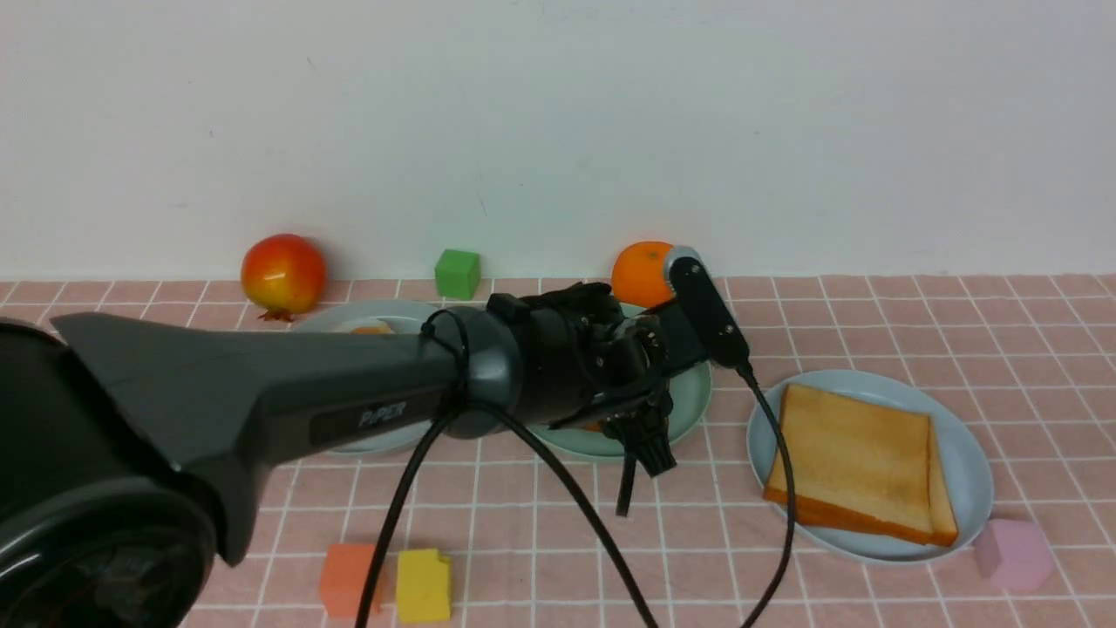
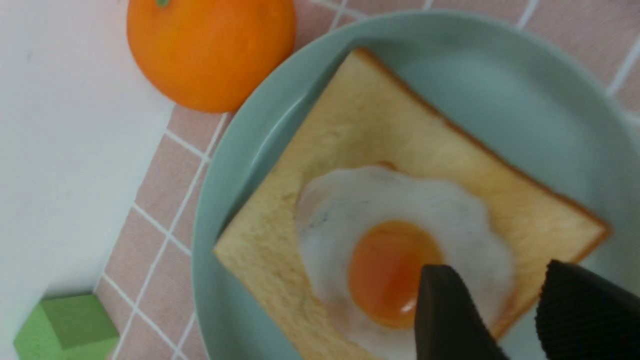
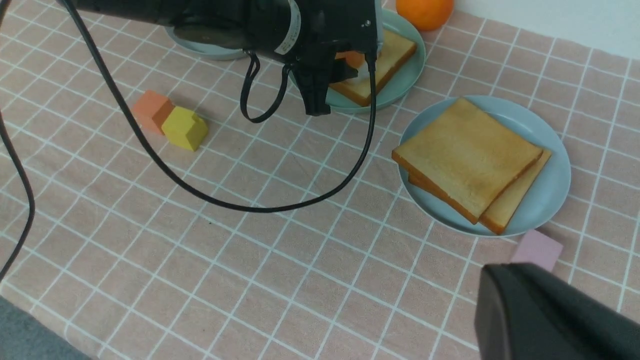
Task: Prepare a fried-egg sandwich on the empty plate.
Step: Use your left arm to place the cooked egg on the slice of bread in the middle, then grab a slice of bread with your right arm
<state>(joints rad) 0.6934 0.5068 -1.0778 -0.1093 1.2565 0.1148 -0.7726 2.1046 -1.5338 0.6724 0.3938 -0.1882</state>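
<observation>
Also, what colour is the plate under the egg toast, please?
The plate is mint green; the left wrist view shows it best.

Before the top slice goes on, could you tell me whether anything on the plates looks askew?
On the mint-green plate, the fried egg sits off-centre on its toast slice, nearly reaching the edge by the open left gripper. On the grey-blue plate, the two spare slices are stacked out of line. Nothing looks spilled or damaged.
</observation>
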